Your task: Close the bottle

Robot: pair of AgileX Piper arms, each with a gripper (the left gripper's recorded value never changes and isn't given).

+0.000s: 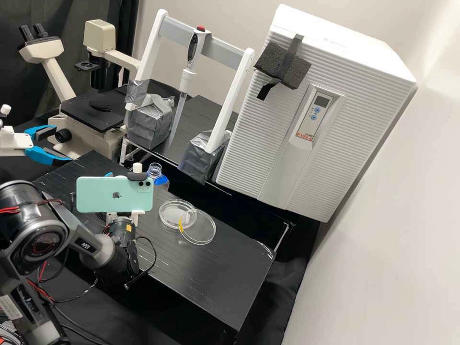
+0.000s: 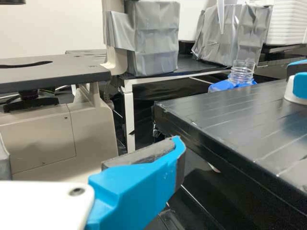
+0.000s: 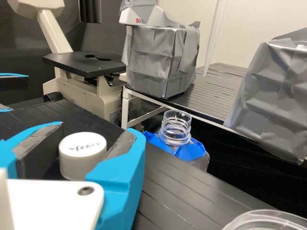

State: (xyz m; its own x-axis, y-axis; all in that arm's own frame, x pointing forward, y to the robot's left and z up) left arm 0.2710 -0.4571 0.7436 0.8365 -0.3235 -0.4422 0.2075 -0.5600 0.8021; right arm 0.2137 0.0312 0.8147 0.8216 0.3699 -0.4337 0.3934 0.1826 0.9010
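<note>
Left jaws: spread, holding nothing, off the left end of the worktop (image 1: pixel 215 268). Right jaws: pinching the white cap (image 3: pixel 82 153). Bottle (image 3: pixel 176 128): upright, mouth uncovered, at the worktop's far edge, just right of the cap.

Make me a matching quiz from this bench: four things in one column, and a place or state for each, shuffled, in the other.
Things
1. cap
2. bottle
3. petri dishes
4. pipette

Places or states
A. hanging on the white stand
B. lying flat on the black bench
C. uncapped, mouth open
D. held in the right tool

Pairs: 1-D, 2-C, 3-B, 4-A
</note>
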